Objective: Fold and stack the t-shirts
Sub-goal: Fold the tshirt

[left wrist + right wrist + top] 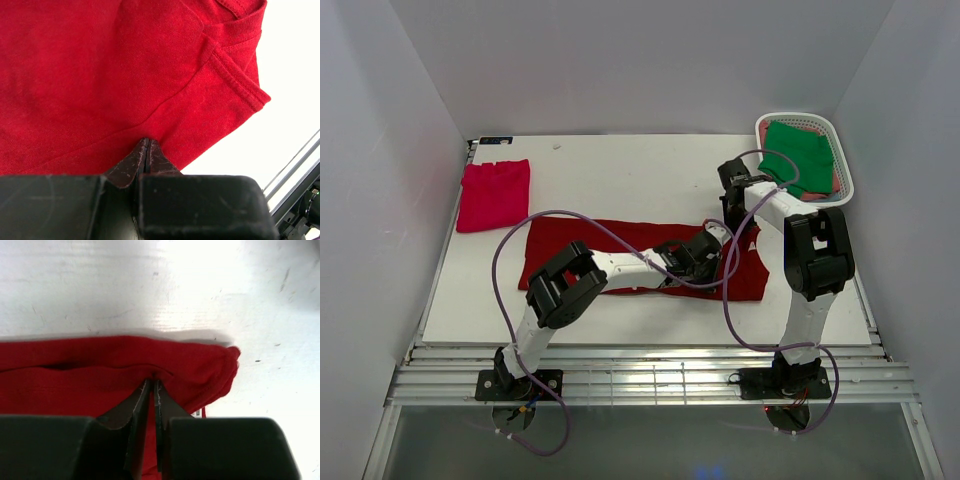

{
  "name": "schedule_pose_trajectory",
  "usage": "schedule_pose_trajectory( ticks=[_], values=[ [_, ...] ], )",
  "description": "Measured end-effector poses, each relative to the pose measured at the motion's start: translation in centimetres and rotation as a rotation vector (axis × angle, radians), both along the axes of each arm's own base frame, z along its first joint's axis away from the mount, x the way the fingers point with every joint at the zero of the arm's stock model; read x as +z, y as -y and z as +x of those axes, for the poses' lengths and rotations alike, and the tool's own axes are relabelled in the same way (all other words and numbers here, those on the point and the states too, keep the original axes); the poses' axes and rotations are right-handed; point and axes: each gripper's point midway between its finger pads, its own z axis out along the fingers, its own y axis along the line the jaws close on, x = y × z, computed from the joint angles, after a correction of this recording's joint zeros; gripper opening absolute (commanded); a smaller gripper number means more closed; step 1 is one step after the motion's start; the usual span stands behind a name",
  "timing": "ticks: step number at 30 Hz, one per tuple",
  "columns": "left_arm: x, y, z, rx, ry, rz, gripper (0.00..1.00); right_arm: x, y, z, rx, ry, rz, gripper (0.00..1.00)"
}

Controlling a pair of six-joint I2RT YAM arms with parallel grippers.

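A large dark red t-shirt (560, 240) lies spread across the middle of the white table. My left gripper (705, 252) is low over its right part, jaws shut on a fold of its cloth (100, 75) near a sleeve hem. My right gripper (733, 228) is just beyond it at the shirt's far right edge, jaws pinched on a bunched fold (75, 375). A brighter pinkish-red t-shirt (494, 195) lies folded at the far left. A green t-shirt (798, 152) lies crumpled in the basket.
A white slotted basket (847, 172) stands at the far right corner, with a bit of pink cloth under the green shirt. White walls close in the table on three sides. Purple cables loop over the shirt from both arms.
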Motion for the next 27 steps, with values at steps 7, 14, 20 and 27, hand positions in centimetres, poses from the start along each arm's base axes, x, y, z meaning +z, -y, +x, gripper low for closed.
schedule_pose_trajectory(
  ticks=[7, 14, 20, 27],
  values=[
    [0.0, 0.1, -0.5, -0.008, -0.002, 0.000, 0.00, 3.1, -0.1, 2.9, 0.003, 0.089, -0.003, 0.13],
    [0.0, 0.2, -0.6, -0.010, -0.002, -0.001, 0.00, 3.7, 0.3, 4.0, -0.002, 0.108, -0.008, 0.27],
    [0.1, 0.2, -0.7, -0.013, 0.000, -0.001, 0.00, 2.8, 0.5, 3.3, -0.004, 0.076, -0.017, 0.33],
    [0.2, 0.3, -1.3, -0.033, -0.001, 0.019, 0.04, 5.3, 0.9, 0.0, -0.019, 0.093, 0.018, 0.34]
  ],
)
